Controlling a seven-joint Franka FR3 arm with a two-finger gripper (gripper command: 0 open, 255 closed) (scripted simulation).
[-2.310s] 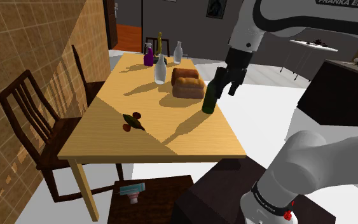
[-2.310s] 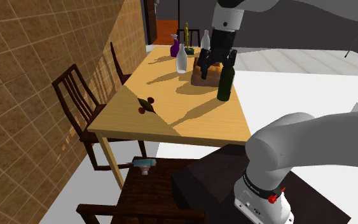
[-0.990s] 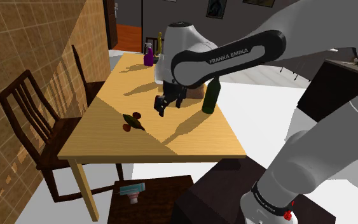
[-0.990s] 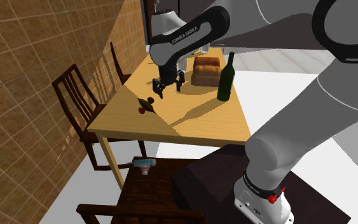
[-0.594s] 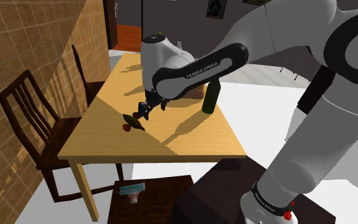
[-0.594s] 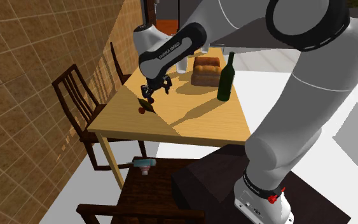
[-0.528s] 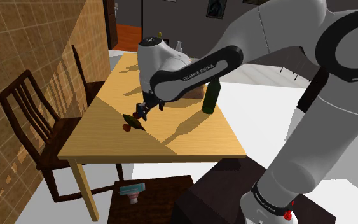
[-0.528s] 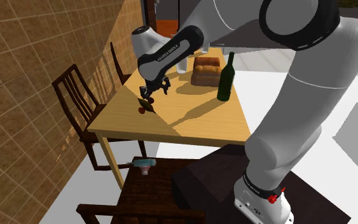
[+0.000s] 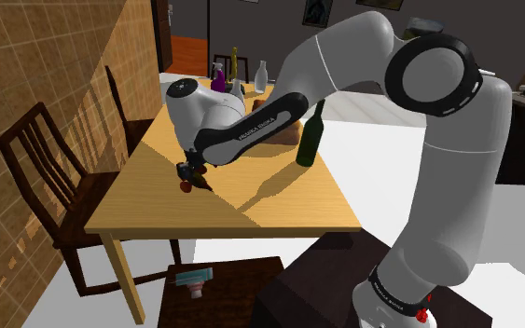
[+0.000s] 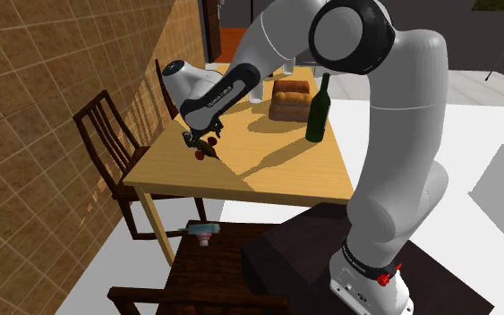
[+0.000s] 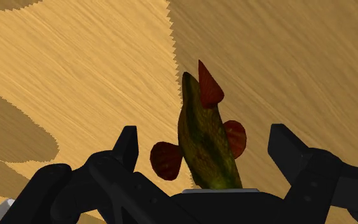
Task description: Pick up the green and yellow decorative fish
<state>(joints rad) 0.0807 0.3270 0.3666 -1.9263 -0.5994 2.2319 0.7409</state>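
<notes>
Fish: the decorative fish point(image 11: 204, 137) lies on the wooden worktop point(image 11: 75, 57), on the side nearer the tiled wall point(image 9: 27, 56) and the dark chair point(image 9: 36, 158), well apart from the green bottle point(image 9: 309, 140) and the loaf point(image 10: 292, 98)
Look of it: a narrow olive-green and yellow body, with a rounded red-brown fin point(image 11: 166, 159) on each flank and a pointed one at the far end
Jaws: apart, one on each side of the fish and low over the worktop; neither touches it, so nothing is held
Line-up: the body runs almost straight away from my palm and sits close to the middle of the gap, a little nearer one finger point(image 11: 285, 149) than the other
Weight: I judge it small and light, an easy load
Stiffness: it looks like a rigid ornament, so I expect no give under pressure; I cannot tell what it is made of
Surface: the flanks curve and taper, so I judge it may squirt forward or roll if I pinch near an end
Weak parts: the thin fins stick out toward my jaws and would be met first; I judge them the likeliest to chip or to twist the fish as I close
Where to hold: across the thickest part of the body, low enough to catch the flanks, not the fin edges
Step in hand: settle down around it, then close gently
</notes>
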